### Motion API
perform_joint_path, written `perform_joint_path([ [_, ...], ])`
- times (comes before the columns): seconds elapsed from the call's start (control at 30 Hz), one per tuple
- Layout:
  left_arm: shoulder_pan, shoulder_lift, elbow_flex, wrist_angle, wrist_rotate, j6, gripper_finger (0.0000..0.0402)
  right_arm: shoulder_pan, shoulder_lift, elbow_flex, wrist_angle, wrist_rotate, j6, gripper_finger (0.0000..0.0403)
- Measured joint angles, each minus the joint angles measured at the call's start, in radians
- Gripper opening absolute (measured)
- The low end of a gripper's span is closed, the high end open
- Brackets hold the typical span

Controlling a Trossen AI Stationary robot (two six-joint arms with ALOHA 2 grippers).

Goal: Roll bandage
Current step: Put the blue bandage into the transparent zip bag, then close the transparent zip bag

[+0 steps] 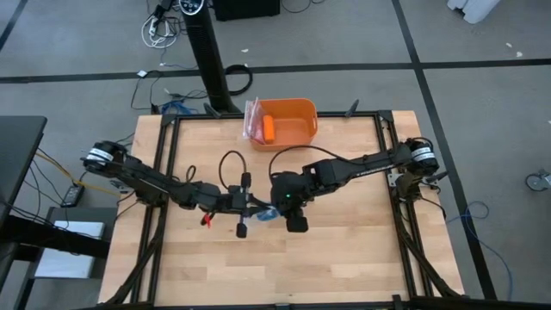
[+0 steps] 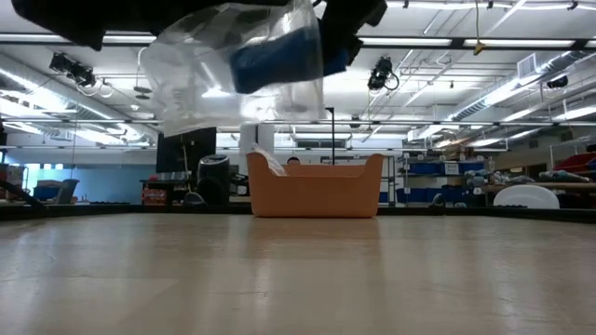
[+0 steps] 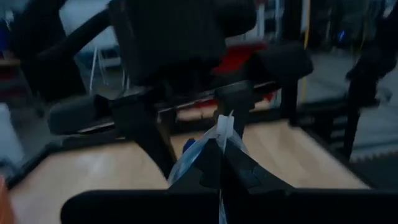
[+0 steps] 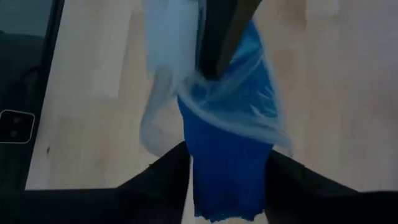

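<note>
Above the middle of the table, both arms meet and hold their catch well up in the air. And look at that: the bandage, bright blue, sits inside a crinkly clear plastic bag, clear of the wood below. The left tool comes in from the left with its fingers pinched tight on a thin edge of the bag. The right tool reaches in from the right, its two dark fingers set on either side of the blue cloth, which hangs down between them; whether they actually squeeze it, I cannot tell. Over at the far edge sits an orange bin, an orange cylinder lying inside it.
</note>
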Motion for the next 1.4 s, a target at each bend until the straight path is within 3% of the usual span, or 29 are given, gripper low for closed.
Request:
perform_joint_path([
  [0.2,0.000,0.076,-0.118,0.417,0.051,0.046,0.0002,0.029,-0.070,0.000,-0.007,0.066,0.001,0.0239],
  [0.33,0.007,0.105,-0.165,0.589,0.094,0.048,0.0002,0.044,-0.123,0.001,0.003,0.131,0.001,0.0276],
  [0.57,0.017,0.139,-0.171,0.681,0.169,0.063,0.0001,0.095,-0.229,0.000,-0.026,0.283,0.002,0.0302],
  [0.73,0.017,0.135,-0.171,0.690,0.192,0.079,0.0001,0.169,-0.300,-0.001,-0.131,0.453,0.045,0.0286],
  [0.83,0.016,0.134,-0.170,0.693,0.200,0.095,0.0001,0.218,-0.345,-0.070,-0.085,0.530,0.087,0.0271],
  [0.97,0.014,0.134,-0.161,0.694,0.200,0.105,0.0001,0.262,-0.394,-0.287,0.148,0.538,0.125,0.0252],
  [1.17,0.013,0.111,-0.158,0.696,0.201,0.113,0.0001,0.318,-0.433,-0.645,0.657,0.564,0.176,0.0219],
  [1.4,0.012,0.101,-0.158,0.696,0.203,0.122,0.0001,0.348,-0.414,-0.887,1.285,0.600,0.099,0.0186],
])
